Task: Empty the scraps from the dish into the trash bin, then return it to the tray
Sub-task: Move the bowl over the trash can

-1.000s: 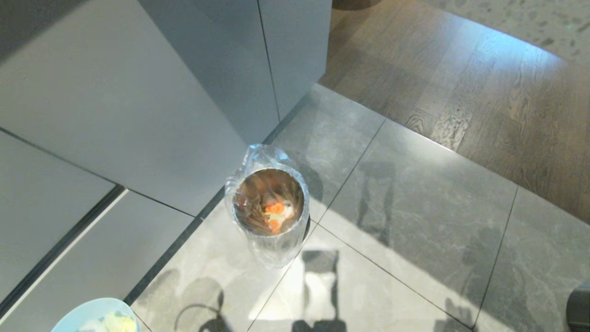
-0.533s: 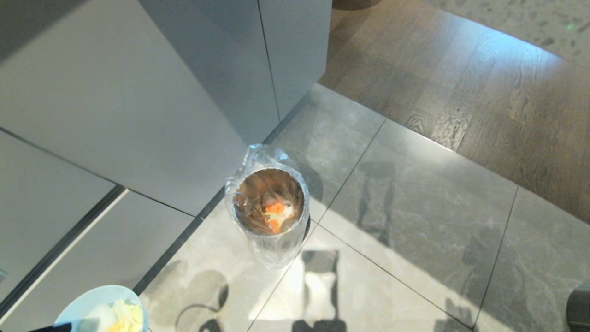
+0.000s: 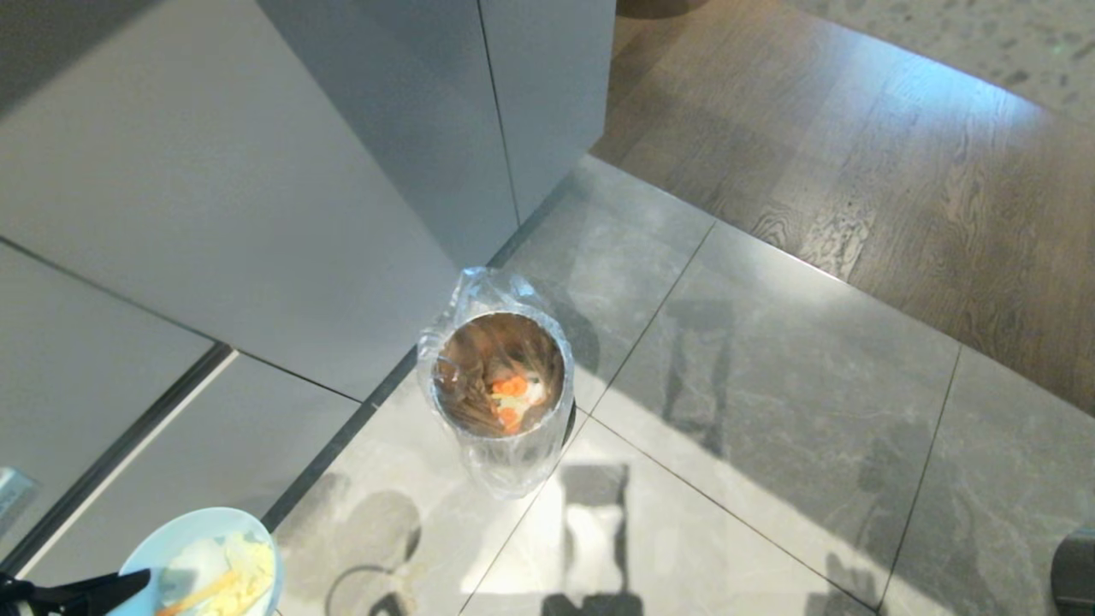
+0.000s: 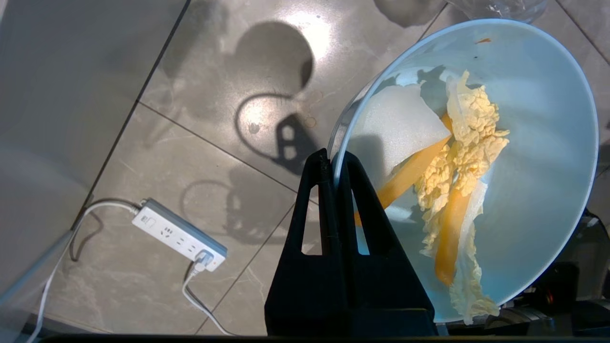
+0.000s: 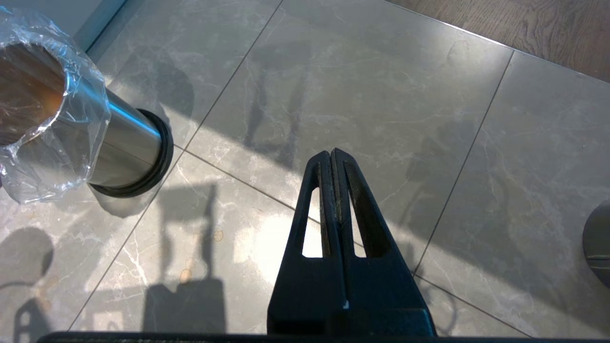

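1 bowl point(image 3: 175, 532), 1 bin point(image 3: 500, 376), 1 pwr strip point(image 4: 178, 235), 2 hands point(image 4: 333, 164) point(image 5: 332, 153), 2 orange strips point(image 4: 410, 174)

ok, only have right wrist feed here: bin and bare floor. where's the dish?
Observer: The left gripper is shut on the dish, pinching its rim, off to the bin's left near the bottom left corner of the head view.
Operator: scraps dumped yet?
Observer: No. The scraps, yellow leafy pieces and orange strips, lie inside the dish.
Operator: bin empty?
Observer: No. The head view shows orange and white bits at the bottom of the trash bin.
Operator: anything else on the floor?
Observer: A white power strip with its cable, in the left wrist view.
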Robot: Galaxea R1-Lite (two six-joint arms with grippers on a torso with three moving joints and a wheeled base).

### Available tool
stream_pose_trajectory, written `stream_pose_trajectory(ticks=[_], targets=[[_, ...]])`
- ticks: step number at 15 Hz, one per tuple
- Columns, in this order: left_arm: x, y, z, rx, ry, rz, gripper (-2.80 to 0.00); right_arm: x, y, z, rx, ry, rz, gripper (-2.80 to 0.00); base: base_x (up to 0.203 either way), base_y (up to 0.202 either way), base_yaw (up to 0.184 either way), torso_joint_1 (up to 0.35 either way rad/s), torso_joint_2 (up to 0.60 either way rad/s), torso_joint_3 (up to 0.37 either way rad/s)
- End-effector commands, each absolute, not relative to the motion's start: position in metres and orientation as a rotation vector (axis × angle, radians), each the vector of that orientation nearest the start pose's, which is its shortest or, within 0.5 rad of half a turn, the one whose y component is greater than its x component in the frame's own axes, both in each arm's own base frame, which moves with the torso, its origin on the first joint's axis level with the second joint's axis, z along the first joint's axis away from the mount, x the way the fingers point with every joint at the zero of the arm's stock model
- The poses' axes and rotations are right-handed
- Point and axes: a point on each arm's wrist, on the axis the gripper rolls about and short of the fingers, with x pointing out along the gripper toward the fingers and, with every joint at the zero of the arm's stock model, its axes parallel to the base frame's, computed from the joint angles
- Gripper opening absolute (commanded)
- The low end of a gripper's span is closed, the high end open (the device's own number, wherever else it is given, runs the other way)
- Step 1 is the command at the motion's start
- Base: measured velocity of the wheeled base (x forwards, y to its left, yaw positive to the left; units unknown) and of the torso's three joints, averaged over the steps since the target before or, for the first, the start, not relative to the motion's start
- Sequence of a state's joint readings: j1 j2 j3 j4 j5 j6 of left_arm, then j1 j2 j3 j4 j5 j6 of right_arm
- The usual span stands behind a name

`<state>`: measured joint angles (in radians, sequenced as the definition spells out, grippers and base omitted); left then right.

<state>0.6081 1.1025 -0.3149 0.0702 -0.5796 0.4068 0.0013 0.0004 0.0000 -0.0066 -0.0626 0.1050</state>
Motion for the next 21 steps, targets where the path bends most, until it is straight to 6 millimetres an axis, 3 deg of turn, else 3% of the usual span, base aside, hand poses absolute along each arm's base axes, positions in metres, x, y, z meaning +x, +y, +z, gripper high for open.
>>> stream_pose_trajectory(ticks=[1,6,10,14,21], targets=[[0.104,0.055,0.119,-0.096,0.709,-0.134,-2.80,-0.023,-0.001,0.076,0.106,-0.010,-0.061,-2.80,0.000,0.000,0.000,0.000,0.00,0.000],[0.132,0.070,0.118,-0.019,0.625,-0.136,-2.80,-0.023,-0.001,0.076,0.106,-0.010,-0.061,-2.80,0.000,0.000,0.000,0.000,0.00,0.000],[0.141,0.070,0.121,0.005,0.604,-0.159,-2.80,-0.023,-0.001,0.076,0.106,-0.011,-0.061,-2.80,0.000,0.000,0.000,0.000,0.00,0.000],[0.157,0.062,0.133,0.085,0.598,-0.162,-2.80,-0.023,-0.001,0.076,0.106,-0.011,-0.061,-2.80,0.000,0.000,0.000,0.000,0.00,0.000],[0.207,0.041,0.156,0.228,0.565,-0.207,-2.80,-0.023,-0.001,0.076,0.106,-0.010,-0.061,-2.80,0.000,0.000,0.000,0.000,0.00,0.000]])
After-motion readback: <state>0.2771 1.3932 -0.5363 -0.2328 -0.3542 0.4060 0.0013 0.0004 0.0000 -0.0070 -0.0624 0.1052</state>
